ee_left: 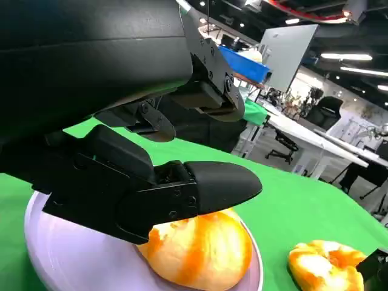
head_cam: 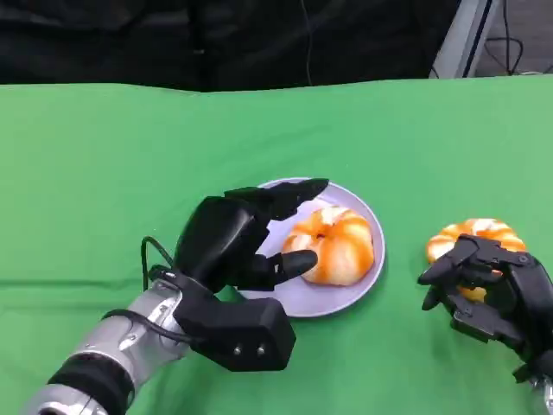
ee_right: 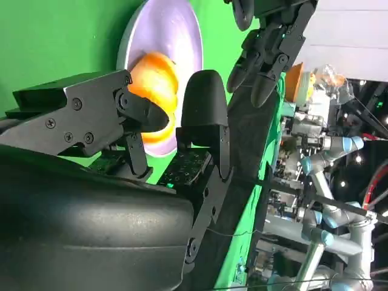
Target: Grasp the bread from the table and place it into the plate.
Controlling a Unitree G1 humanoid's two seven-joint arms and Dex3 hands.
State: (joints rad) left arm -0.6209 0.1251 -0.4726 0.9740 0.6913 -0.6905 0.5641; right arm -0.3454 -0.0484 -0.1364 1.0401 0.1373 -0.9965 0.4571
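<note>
My left hand (head_cam: pixel 246 238) spread loosely round the bread (head_cam: pixel 333 245) on the plate (head_cam: pixel 346 294); lifting carelessly risked dragging it off

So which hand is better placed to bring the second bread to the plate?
Probably the right hand: its fingers are already beside the bread on the table. The left hand is at the plate, around the bread lying there.
</note>
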